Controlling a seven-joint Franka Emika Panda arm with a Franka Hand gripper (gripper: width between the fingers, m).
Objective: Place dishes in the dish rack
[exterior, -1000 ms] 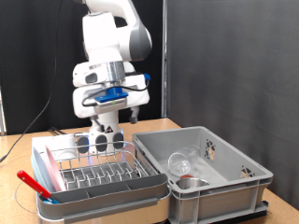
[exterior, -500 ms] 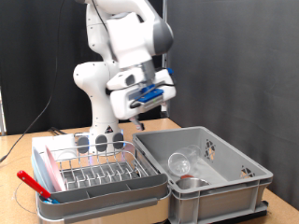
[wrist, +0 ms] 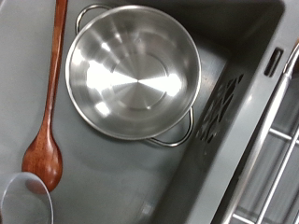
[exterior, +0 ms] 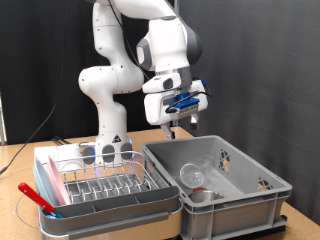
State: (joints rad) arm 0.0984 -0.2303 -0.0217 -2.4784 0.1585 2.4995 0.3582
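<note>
Exterior and wrist views of the arm above the grey crate (exterior: 225, 185), which stands on the tabletop (exterior: 30, 160) to the exterior view's right of the dish rack (exterior: 105, 185). The pincer (exterior: 180, 126) hangs in the air over the crate's far part, well clear of its rim and holding nothing; its fingers stand apart, and they do not show in the wrist view. All three dishes lie directly beneath it on the crate floor: the steel bowl (wrist: 131, 73) mouth up and filling much of the wrist view, the reddish-brown spoon (wrist: 49, 103) just beside the bowl's rim, and the clear glass (wrist: 23, 198) near the spoon's broad end, partly cut off by the frame edge. The spoon's long axis runs alongside the bowl, handle leading off past the frame edge. The rack, with its wire prongs, carries none of these three things
</note>
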